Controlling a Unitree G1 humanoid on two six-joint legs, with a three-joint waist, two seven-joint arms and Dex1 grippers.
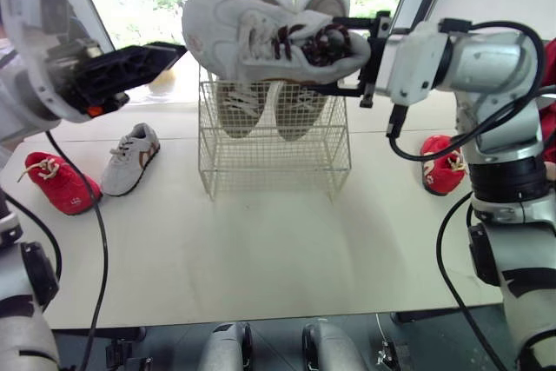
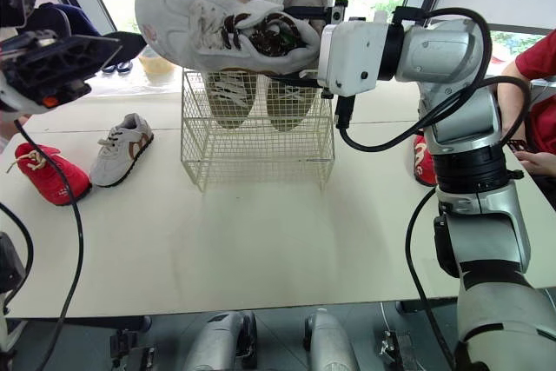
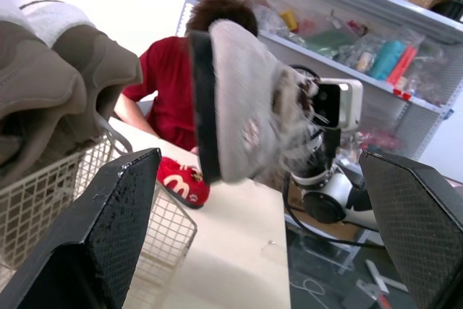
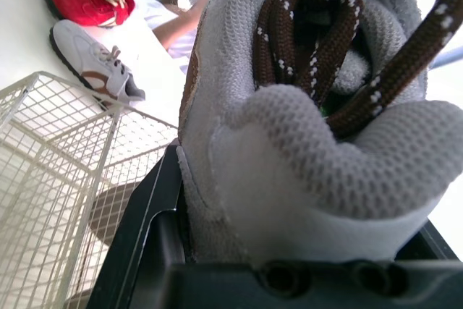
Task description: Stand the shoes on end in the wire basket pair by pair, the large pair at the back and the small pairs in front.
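Head camera first: the wire basket (image 1: 274,162) sits mid-table (image 1: 261,249). The large beige pair (image 1: 261,106) already stands on end along its back wall, with the ends poking above the rim, so the front strip looks free for the small pairs. The right gripper (image 1: 347,54) is pinching a grey-white sneaker (image 1: 252,36) by its collar. It holds the sneaker sideways above the basket, toe pointing to the robot's left. That height probably lets the sole clear both the rim and the tall pair. The sneaker would need tipping on end before it goes down in front.

The left gripper (image 1: 143,62) is raised near the toe but apart from it, likely ready to steady or turn the shoe. On the robot's left, 1 red shoe (image 1: 59,182) and 1 small white shoe (image 1: 130,158) lie flat, just beside each other. A 2nd red shoe (image 1: 443,164) lies on the right, behind the right arm. None of these 3 is in the basket yet.

Left wrist view: the left gripper's black fingers (image 3: 108,236) are spread wide and hold nothing. The sneaker's toe faces this camera, between and beyond them. A person in red (image 3: 163,81) sits beyond the table, with shelving (image 3: 347,41) behind.

Right wrist view: the right gripper's black fingers (image 4: 145,236) press the heel collar from either side, with the brown laces bunched above. The basket mesh lies beside and below the held shoe.
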